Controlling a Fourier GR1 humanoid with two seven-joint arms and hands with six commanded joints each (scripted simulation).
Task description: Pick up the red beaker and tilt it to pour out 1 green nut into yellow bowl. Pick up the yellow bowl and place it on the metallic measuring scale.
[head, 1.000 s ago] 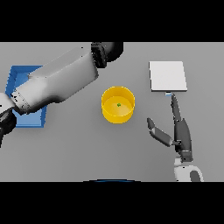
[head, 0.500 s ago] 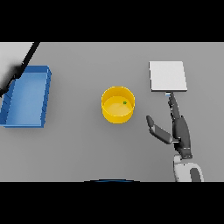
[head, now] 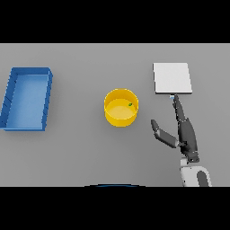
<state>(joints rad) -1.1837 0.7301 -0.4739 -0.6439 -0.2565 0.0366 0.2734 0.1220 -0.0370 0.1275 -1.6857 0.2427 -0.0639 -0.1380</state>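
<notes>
The yellow bowl (head: 121, 108) looked like smooth, shiny plastic, and so did the blue tray (head: 27, 98). The measuring scale (head: 172, 78) was flat, pale and dull like brushed metal. The grey table (head: 81, 152) looked matt and smooth.

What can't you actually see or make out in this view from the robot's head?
- Left hand and red beaker: outside the head view, whereabouts unknown.
- Green nut in the yellow bowl: a tiny speck, shape unreadable.
- Measuring scale: plain pale square, no markings legible.
- Right hand: its arm is cut off at the lower band.

Right hand (head: 186, 134) — fingers straight, thumb splayed left — palm facing left.
</notes>
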